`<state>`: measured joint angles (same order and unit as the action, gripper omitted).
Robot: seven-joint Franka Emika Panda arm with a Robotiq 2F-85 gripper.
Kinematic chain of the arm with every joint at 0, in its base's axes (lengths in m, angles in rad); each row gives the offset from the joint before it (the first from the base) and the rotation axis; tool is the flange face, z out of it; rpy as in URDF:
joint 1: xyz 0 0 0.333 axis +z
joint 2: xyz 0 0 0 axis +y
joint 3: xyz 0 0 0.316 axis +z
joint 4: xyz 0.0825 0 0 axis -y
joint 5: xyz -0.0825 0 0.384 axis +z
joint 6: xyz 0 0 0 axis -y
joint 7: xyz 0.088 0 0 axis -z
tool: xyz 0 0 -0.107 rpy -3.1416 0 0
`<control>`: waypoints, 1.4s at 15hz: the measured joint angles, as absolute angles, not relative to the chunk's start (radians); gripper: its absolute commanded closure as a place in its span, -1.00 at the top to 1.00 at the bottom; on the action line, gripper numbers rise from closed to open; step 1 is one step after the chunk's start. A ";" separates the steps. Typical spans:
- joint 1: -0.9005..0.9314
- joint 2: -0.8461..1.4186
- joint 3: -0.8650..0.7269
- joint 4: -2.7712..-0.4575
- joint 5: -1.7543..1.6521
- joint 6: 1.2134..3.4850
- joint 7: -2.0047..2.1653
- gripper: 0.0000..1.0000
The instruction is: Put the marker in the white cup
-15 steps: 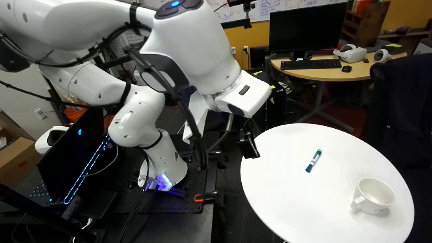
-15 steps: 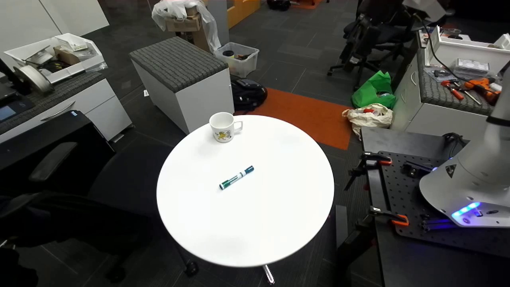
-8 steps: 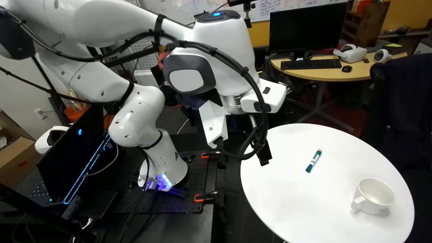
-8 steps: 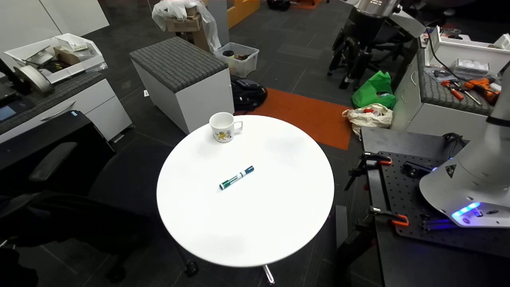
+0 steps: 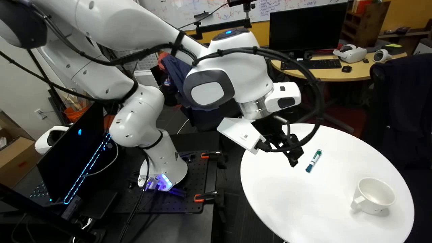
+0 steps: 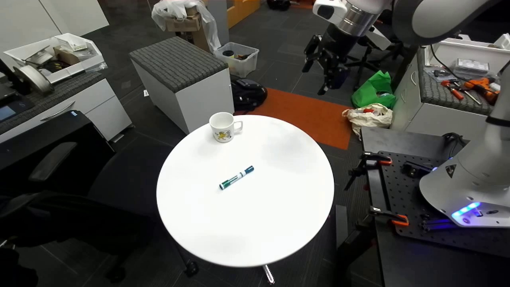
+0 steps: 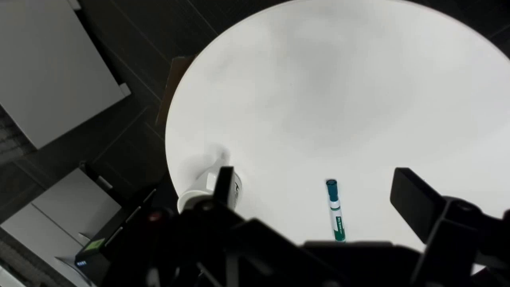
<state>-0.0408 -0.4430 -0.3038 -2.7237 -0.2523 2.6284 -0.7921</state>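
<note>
Lower down, marker on table — apart from end effector; fingers spread

Robotics lab, part office. Franka Panda arm on a perforated mounting plate, beside the round white desk. Past the desk in an exterior view: monitor, keyboard, mouse, VR headset, handwriting-covered whiteboard. Well apart from the desk, on a drawered cabinet: orange power tool, red-handled hand tool.
</note>
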 measured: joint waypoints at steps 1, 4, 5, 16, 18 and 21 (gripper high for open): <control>-0.029 -0.423 -0.306 -2.724 -0.242 2.656 -0.822 1.00; 0.017 -0.368 -0.312 -2.723 -0.174 2.690 -0.923 1.00; 0.032 -0.353 -0.312 -2.721 -0.151 2.691 -0.957 1.00; 0.077 -0.155 -0.257 -2.643 -0.048 2.744 -1.095 1.00; 0.070 -0.096 -0.231 -2.621 -0.050 2.776 -1.095 1.00; 0.063 -0.047 -0.213 -2.597 -0.050 2.783 -1.095 1.00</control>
<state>0.0626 -0.0471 -0.2134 -2.5965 -0.0501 2.7831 -1.0952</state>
